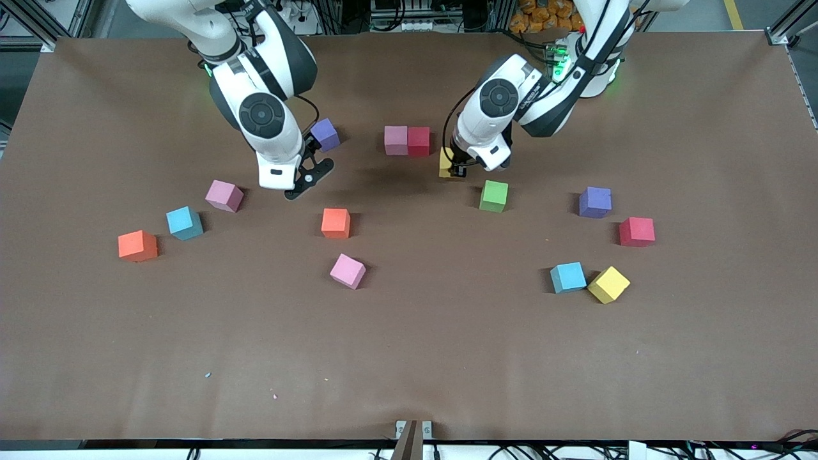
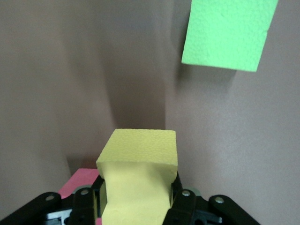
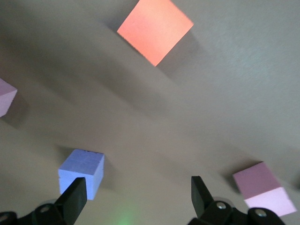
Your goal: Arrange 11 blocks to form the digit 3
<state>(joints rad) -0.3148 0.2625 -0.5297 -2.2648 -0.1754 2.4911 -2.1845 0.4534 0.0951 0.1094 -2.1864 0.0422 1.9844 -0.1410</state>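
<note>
Blocks [image 1: 493, 195], fourteen counted, include a yellow block [image 2: 138, 180] clamped, half hidden, in the left gripper [image 1: 455, 167]; right gripper [image 1: 305, 171] hangs spread, empty.

The yellow block [image 2: 138, 173] in my left hand [image 2: 136, 199] looked like matte, finely pebbled foam, as did the green block [image 2: 227, 33]. The counter [image 1: 409, 358] was dull brown paper. My arm shells looked like glossy white plastic.
</note>
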